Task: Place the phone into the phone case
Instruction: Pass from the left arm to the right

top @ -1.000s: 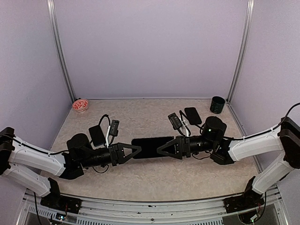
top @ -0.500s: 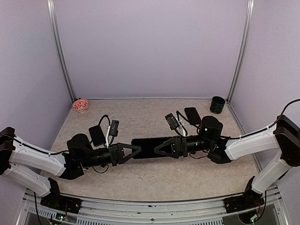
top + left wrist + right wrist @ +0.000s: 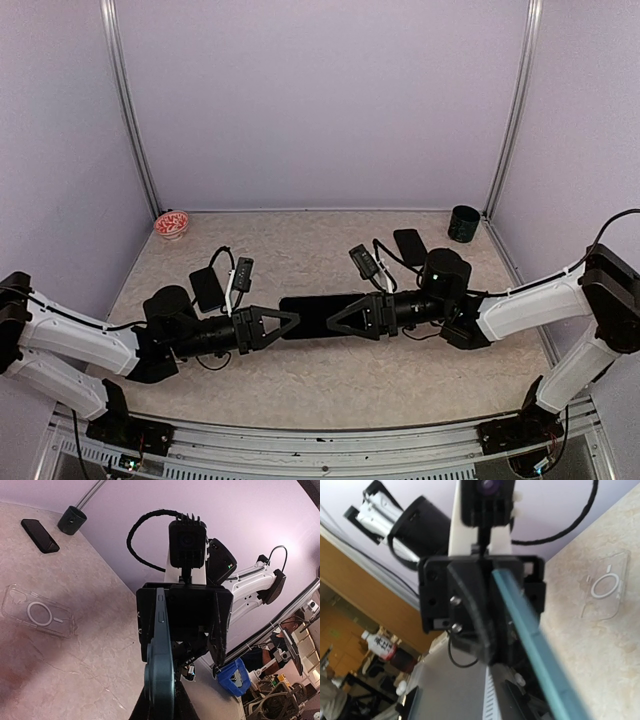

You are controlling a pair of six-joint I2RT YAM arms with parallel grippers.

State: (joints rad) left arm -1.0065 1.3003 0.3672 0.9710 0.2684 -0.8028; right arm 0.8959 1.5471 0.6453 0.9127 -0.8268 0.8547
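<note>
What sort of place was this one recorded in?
Probably a lab cell: plain lilac walls on aluminium posts enclose a speckled table, and the left wrist view shows a cluttered workshop with a blue bin.

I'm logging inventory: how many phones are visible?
2. One teal phone clamped in the left gripper, far end inside the right gripper; one black phone on the table near the dark cup. A dark slab by the left arm may be another.

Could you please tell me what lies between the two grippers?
The dark phone bridges the left gripper and right gripper; the top view shows it.
</note>
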